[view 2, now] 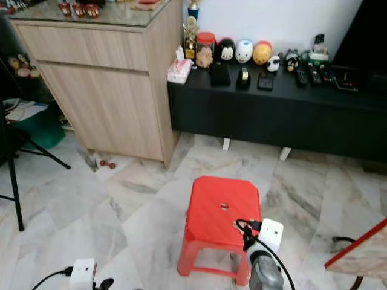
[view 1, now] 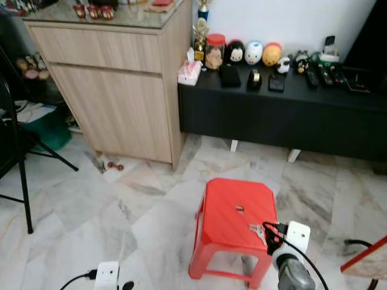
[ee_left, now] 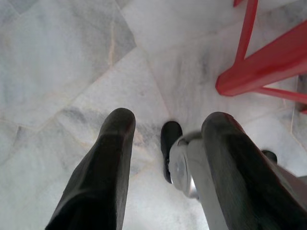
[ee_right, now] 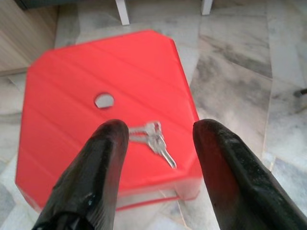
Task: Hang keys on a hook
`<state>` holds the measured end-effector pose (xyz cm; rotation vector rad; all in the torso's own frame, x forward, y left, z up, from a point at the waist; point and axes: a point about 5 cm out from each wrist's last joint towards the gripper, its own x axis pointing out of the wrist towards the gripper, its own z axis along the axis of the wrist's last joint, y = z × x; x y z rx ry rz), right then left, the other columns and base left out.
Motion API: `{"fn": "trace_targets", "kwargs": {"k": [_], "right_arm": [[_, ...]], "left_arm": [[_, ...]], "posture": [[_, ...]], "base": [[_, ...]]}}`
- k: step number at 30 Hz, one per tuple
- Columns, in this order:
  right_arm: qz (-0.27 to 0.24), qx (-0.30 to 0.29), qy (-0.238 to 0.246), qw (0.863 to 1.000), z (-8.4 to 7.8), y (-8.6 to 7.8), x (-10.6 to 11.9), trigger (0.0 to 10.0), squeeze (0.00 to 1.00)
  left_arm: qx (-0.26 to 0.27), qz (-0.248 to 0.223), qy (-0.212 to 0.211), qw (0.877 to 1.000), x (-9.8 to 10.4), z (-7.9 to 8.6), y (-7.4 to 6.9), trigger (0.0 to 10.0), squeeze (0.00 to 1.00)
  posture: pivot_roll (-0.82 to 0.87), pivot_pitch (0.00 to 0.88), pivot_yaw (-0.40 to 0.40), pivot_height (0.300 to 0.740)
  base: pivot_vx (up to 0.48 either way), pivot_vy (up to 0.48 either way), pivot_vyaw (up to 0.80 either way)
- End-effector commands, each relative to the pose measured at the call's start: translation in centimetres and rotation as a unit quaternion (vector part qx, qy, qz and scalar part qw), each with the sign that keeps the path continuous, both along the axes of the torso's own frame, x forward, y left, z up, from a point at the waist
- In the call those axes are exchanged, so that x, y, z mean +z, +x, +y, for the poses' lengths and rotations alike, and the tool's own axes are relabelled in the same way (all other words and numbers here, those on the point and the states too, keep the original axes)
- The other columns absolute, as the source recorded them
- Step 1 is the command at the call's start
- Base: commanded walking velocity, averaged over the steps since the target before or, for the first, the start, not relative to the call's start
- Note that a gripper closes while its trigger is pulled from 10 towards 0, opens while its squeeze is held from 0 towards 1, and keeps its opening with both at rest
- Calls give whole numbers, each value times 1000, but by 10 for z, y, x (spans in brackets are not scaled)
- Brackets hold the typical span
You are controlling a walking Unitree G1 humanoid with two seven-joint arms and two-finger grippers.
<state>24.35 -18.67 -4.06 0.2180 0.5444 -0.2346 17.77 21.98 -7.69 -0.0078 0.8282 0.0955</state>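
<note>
**Keys on the stool, right gripper above them**

The left gripper (ee_left: pixel 163 163) hangs low over the marble floor (view 1: pixel 72 199), fingers spread apart. Further right, the keys (ee_right: pixel 154 139) lie flat on the red stool (view 1: pixel 233 205), near its front right edge. The right gripper (ee_right: pixel 160 143) hovers over them, fingers apart, nothing held.

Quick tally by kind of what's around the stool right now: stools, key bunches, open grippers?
Red stool: 1
Key bunch lying on the stool top: 1
Open grippers: 2, the right gripper above the keys and the left gripper over the marble floor
Total: 4
</note>
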Motion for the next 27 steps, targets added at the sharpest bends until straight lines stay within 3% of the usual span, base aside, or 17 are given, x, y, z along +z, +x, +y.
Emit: {"fn": "trace_targets", "kwargs": {"k": [1, 7, 12, 18, 20, 26, 27], "right_arm": [[-1, 0, 0, 1000, -1, 0, 0, 10000, 0], [5, 3, -1, 1000, 0, 0, 0, 10000, 0], [49, 33, -1, 998, 8, -9, -11, 10000, 0], [119, 41, -4, 992, 10, -43, -33, 10000, 0], [153, 40, -8, 987, 8, -60, -42, 10000, 0], [199, 26, -19, 979, -1, -86, -53, 10000, 0], [207, 1, -12, 978, -7, -94, -55, 10000, 0]], "left_arm": [[-2, 7, 0, 1000, -2, -1, -4, 10000, 0], [-4, 8, 0, 1000, -2, -2, -3, 10000, 0], [-7, 8, 2, 1000, -2, -1, -2, 10000, 0], [-9, 12, 9, 1000, -1, 2, -2, 10000, 0], [-11, 14, 10, 1000, -1, 2, -2, 10000, 0], [-21, 18, 14, 1000, -2, 3, -3, 10000, 0], [-21, 24, 17, 999, -3, 4, -6, 10000, 0]], "posture": [[129, 47, -36, 740], [127, 47, -34, 740], [124, 53, -30, 740], [117, 25, -16, 740], [115, 0, -10, 740], [115, 0, 13, 740], [111, 0, 16, 740]], "base": [[0, 0, 0], [0, 0, 0], [0, 0, 0], [0, 0, 0], [0, 0, 0], [0, 0, 0], [0, 0, 0]]}}
